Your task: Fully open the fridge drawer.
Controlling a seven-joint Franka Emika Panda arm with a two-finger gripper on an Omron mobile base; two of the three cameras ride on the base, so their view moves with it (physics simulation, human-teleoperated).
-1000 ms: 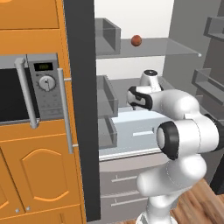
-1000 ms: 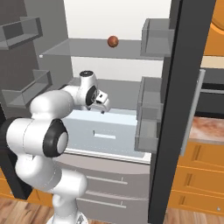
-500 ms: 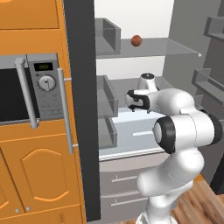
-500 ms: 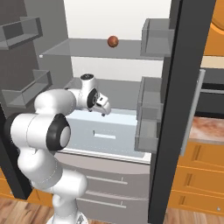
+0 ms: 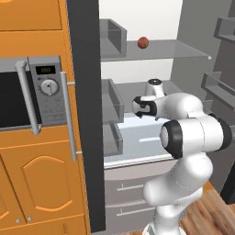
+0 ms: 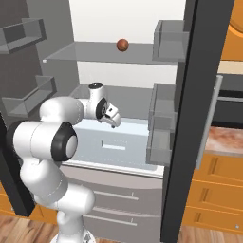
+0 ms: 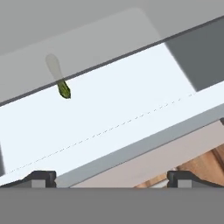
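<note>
Gripper (image 6: 114, 122) farther back over fridge drawer (image 6: 118, 148) (jaws apart)

Flat, even rendered light, no clear source. Fridge back wall (image 5: 137, 20) blown to near white in both base views; side walls and door shelves mid-grey. Fridge drawer (image 7: 100, 118) very bright, almost featureless in hand view, soft grey shade across its upper part under the glass shelf (image 7: 87, 48). Soft highlights on the white arm (image 6: 61, 114), no hard cast shadows. Edges slightly soft, low-res upscaling; no motion blur, no lens distortion. Orange cabinets (image 5: 41, 174) saturated, evenly lit.
</note>
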